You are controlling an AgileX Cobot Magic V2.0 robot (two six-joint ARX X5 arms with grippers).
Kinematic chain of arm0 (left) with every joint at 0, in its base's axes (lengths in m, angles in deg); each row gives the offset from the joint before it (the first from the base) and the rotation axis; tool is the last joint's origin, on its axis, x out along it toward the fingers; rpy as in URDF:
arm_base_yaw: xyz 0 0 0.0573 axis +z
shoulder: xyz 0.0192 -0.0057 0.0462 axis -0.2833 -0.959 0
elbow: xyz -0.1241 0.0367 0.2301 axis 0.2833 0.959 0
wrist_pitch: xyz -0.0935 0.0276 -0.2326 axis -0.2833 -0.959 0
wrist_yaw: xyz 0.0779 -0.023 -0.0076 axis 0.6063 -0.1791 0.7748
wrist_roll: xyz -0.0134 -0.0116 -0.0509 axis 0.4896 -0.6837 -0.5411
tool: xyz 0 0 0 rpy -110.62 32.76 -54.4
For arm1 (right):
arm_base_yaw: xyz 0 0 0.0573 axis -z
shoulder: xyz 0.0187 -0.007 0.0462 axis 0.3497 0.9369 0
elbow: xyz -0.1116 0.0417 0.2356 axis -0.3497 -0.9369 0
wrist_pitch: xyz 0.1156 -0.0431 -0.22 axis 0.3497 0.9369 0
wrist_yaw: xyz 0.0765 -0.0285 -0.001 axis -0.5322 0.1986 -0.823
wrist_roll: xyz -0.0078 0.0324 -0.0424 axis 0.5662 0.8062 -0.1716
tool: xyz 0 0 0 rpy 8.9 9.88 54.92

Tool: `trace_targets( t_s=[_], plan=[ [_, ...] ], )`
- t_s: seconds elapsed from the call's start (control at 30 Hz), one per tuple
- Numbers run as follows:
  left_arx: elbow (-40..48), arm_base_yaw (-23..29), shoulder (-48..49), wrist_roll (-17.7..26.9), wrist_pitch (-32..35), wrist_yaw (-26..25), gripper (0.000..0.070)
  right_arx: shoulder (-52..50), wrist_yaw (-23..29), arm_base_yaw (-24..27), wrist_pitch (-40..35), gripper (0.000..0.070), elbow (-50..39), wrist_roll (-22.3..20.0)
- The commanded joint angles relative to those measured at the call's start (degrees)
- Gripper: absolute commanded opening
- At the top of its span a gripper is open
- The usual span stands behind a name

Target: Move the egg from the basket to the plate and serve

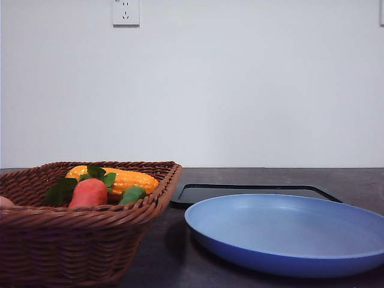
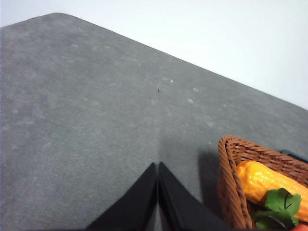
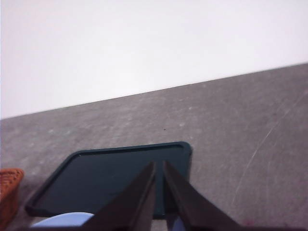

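basket (image 1: 72, 240) nearest | left hand (image 2: 158, 166) closed, empty | right hand (image 3: 159, 164) seemingly closed, empty

Not much of the bot itself on my feeds rn tbh. On the left wrist cam I get the left gripper (image 2: 158, 166): two flat matte black fingers (image 2: 137, 202), wide at the base and tapering to thin pointed tips, kinda wedge shaped. No screws, cables or markings that I can make out. Right wrist cam, same deal w/ the right gripper (image 3: 159, 163): plain black tapered fingers (image 3: 185, 204), smooth edges, slim tips, bit blurry up close. All black, no labels afaict.
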Motion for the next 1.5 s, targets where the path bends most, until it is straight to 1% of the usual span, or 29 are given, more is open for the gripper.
trace_targets(
  t_s=[0.0, 0.1, 0.17, 0.27, 0.37, 0.47, 0.67, 0.77, 0.93, 1.03, 1.1, 1.23, 1.37, 1.47],
  plan=[
    [1.46, 0.07, 0.07, -2.38, 1.05, -0.18, 0.0000, 0.04, 0.00, -0.24, 0.14, 0.0003, -0.35, 3.93],
    [1.40, 0.07, 0.07, -3.27, 1.71, -1.68, 0.0000, 0.04, -0.02, -0.24, 1.53, 0.0000, -0.23, 5.74],
    [1.27, 0.07, 0.04, -3.57, 1.62, -2.76, 0.0000, 0.04, 0.00, -0.24, 3.37, 0.0000, 0.32, 7.98],
    [0.37, 0.07, -0.40, -4.39, 0.32, -6.08, 0.0000, 0.09, 0.00, -0.24, 7.07, 0.0000, 1.74, 10.63],
    [-2.08, 0.07, -1.92, -4.84, -2.27, -7.96, 0.0000, 0.09, 0.00, -0.17, 10.77, 0.0000, 4.23, 11.10],
    [-5.52, 0.04, -4.33, -4.75, -4.70, -8.70, 0.0000, 0.76, 0.04, -0.17, 13.48, 0.0000, 7.18, 11.06],
    [-13.78, 0.04, -11.77, -4.17, -9.26, -9.52, 0.0000, 6.04, 0.02, -0.17, 17.45, 0.0000, 14.87, 10.16],
    [-18.20, 0.00, -16.63, -1.63, -10.99, -11.45, 0.0000, 10.31, -0.07, -0.17, 19.44, 0.0000, 18.95, 8.26],
    [-25.33, -0.02, -25.19, 2.02, -13.26, -15.70, 0.0000, 18.21, -0.29, -0.20, 23.27, 0.0000, 25.59, 2.53],
    [-29.20, -0.09, -30.13, 3.56, -15.21, -18.65, 0.0000, 23.12, -1.12, -0.20, 26.18, 0.0000, 29.07, 0.14],
    [-31.44, -0.28, -33.34, 4.89, -17.00, -21.05, 0.0000, 26.17, -2.79, -0.20, 27.96, 0.0000, 30.78, -0.76],
    [-33.59, -1.57, -38.51, 7.68, -18.97, -26.48, 0.0000, 32.06, -8.03, -0.20, 30.37, 0.0000, 32.06, -2.66],
    [-33.64, -3.38, -42.33, 7.71, -19.64, -30.85, 0.0000, 37.43, -13.60, -0.20, 32.47, 0.0000, 32.06, -3.57],
    [-33.64, -5.01, -44.49, 7.69, -20.06, -31.61, 0.0012, 41.61, -16.25, -0.20, 33.48, 0.0000, 32.06, -5.45]
  ],
)
